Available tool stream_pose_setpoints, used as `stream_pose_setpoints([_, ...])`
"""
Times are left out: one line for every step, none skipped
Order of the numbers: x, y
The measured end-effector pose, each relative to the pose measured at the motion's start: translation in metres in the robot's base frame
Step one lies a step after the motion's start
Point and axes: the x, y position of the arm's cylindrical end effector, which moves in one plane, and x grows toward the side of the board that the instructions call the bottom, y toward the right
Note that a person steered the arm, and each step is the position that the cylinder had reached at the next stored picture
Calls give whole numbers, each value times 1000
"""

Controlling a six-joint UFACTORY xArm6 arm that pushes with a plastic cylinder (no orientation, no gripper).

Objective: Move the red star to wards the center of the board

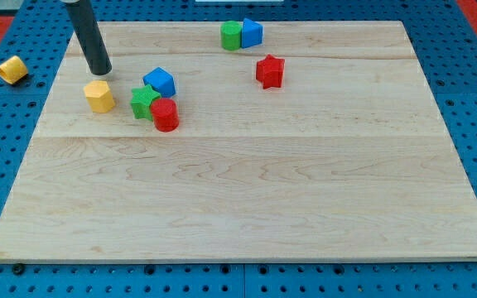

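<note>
The red star (269, 71) lies on the wooden board (247, 190) near the view's top, right of the middle. My tip (101, 71) rests on the board at the view's upper left, far left of the red star. It stands just above a yellow hexagonal block (99, 96), with a small gap between them.
A blue block (161, 81), a green star (144, 102) and a red cylinder (166, 115) cluster right of the yellow block. A green block (231, 36) and a blue block (252, 32) touch at the top edge. Another yellow block (12, 69) lies off the board at left.
</note>
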Motion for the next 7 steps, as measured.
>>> stream_pose_setpoints([0,0])
stream_pose_setpoints([-13,28])
stream_pose_setpoints([-43,93])
stream_pose_setpoints([-39,146])
stream_pose_setpoints([-19,233])
stream_pose_setpoints([-18,306])
stream_pose_setpoints([12,325])
